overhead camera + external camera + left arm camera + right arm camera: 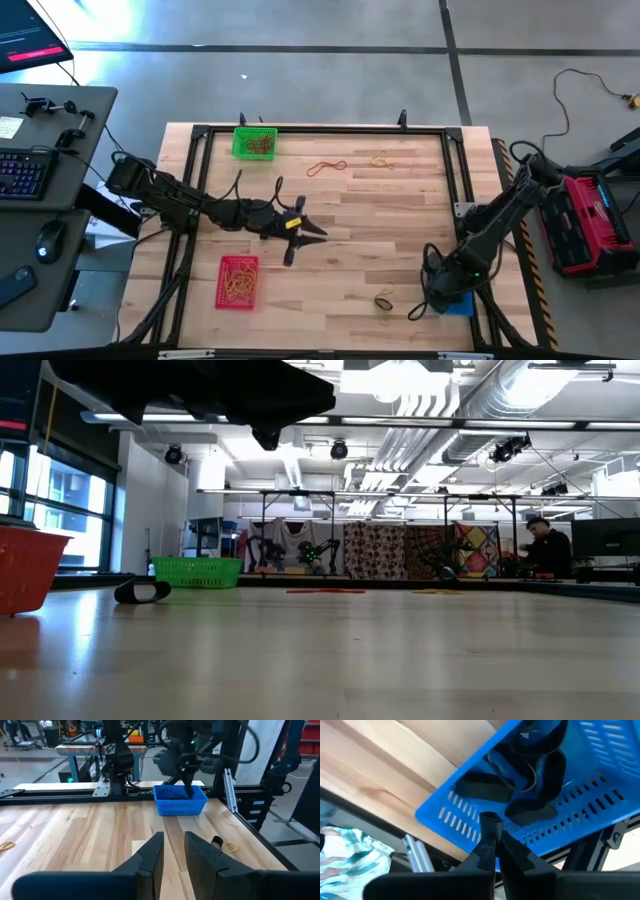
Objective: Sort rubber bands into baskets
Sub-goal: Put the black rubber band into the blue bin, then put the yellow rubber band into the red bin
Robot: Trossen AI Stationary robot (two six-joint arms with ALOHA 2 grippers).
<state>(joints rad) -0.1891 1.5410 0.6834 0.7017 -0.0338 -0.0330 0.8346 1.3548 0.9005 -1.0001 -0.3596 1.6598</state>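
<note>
Over the middle of the bench (400, 240), my left tool (312, 229) hovers with a narrow gap between its fingers (150, 857), holding nothing. My right tool (492, 827) is pinched shut just above black rubber bands (530, 780) in the blue basket (180, 800) at the bench's near right corner. Red basket (238, 282) and green basket (255, 142) each hold bands; 2 loose clusters (327, 167) lie near the far edge, another (385, 299) near the blue basket.

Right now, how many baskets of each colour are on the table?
Green basket: 1
Red basket: 1
Blue basket: 1
Total: 3 baskets
</note>
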